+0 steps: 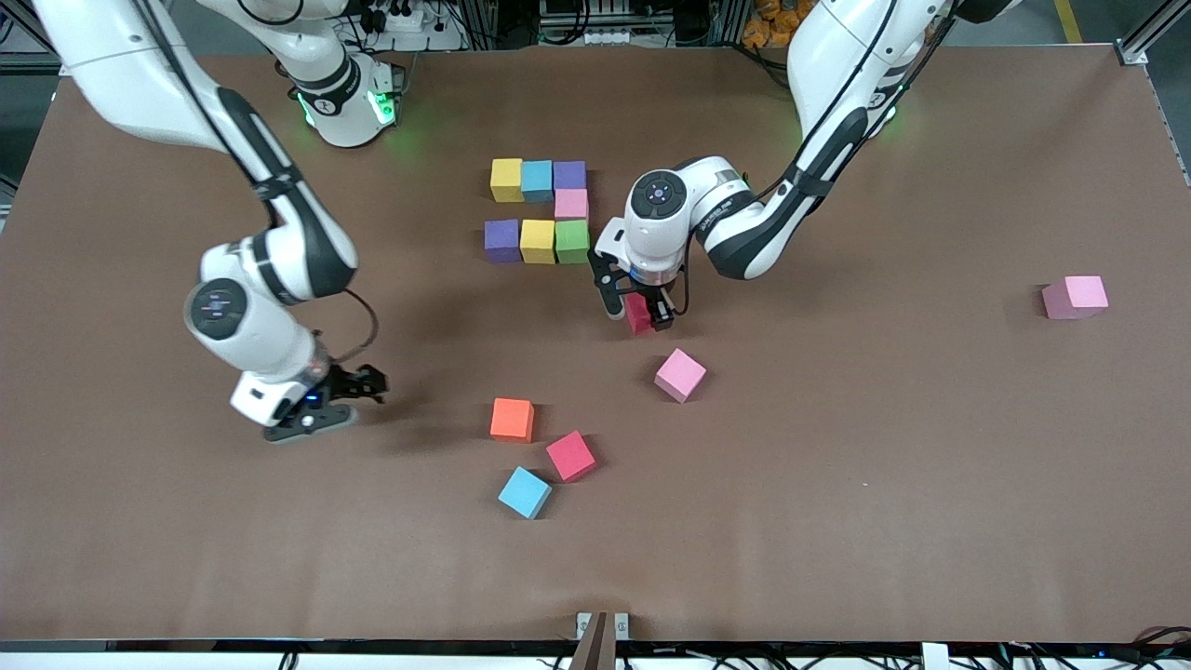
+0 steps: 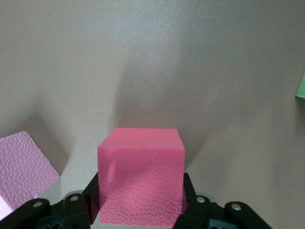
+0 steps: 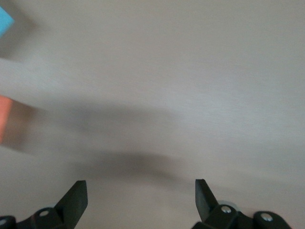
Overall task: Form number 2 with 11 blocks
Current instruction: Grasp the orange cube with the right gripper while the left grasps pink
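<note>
Lowest in the front view lay three loose blocks: a light blue block (image 1: 525,492), a red block (image 1: 570,456) and an orange block (image 1: 513,420), clustered left of centre. A little higher, near centre, sat a pink block (image 1: 680,375), and at the right edge of the frame another pink block (image 1: 1076,297) lay well apart from everything.

At left of the frame the right gripper (image 1: 358,389) waited over bare table, its jaws wide and empty.

Just above the centre pink block, the left gripper (image 1: 638,314) stood low over the table with a red cube (image 2: 141,175) seated between its fingers, the jaws drawn in against its two sides.

Higher still, above centre, the number 2 (image 1: 539,207) was partly built: seven cubes placed, making the top row, one linking cube and the middle row. By my count four cubes were left to add, the gripped one likely next.
</note>
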### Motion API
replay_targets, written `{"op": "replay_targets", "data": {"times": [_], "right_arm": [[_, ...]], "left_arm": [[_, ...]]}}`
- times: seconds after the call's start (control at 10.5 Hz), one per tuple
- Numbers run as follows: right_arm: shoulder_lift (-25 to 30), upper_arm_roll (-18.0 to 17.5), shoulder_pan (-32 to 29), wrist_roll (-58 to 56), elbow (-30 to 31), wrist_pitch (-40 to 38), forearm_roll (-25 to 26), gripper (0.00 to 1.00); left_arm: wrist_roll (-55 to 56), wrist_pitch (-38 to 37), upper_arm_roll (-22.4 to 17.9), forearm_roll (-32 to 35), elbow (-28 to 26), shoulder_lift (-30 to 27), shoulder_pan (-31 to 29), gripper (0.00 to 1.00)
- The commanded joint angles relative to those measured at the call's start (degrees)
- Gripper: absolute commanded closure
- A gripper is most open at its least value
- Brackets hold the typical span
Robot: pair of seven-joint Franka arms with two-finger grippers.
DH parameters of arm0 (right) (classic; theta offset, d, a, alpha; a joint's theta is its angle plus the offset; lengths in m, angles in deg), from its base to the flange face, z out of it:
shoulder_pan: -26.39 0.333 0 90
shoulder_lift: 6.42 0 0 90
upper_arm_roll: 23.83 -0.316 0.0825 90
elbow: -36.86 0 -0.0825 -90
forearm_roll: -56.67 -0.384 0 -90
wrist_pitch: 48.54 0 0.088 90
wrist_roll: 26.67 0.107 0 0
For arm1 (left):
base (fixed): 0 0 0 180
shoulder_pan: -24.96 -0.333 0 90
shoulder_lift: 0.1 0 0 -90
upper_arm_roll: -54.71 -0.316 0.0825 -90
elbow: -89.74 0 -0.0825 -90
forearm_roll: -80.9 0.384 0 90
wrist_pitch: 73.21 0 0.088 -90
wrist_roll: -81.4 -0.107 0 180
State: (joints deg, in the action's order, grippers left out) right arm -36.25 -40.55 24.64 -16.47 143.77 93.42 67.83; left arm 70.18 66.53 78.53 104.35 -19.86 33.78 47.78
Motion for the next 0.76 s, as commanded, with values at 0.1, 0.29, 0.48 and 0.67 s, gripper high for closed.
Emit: {"op": "replay_targets", "data": {"times": [0.1,0.29,0.48,0.67], "right_arm": [[-7.59,0.28,10.15,25.57,-13.08,-3.96,-1.31,0.0],[-12.51,0.37,15.44,36.17,-19.52,-4.67,-0.97,0.0],[-15.69,0.81,18.53,40.41,-23.31,-4.67,-0.88,0.0],[-18.24,0.9,19.33,41.05,-26.3,-4.67,-0.62,0.0]], "left_arm": [[0.67,1.15,0.09,1.34,-1.31,-1.44,-0.32,0.64],[1.02,1.15,0.17,1.34,-1.31,-1.62,-0.32,0.75],[1.2,1.15,0.26,1.34,-1.31,-1.97,-0.32,0.86],[1.29,1.15,0.26,1.34,-1.23,-1.97,-0.49,0.91]]}}
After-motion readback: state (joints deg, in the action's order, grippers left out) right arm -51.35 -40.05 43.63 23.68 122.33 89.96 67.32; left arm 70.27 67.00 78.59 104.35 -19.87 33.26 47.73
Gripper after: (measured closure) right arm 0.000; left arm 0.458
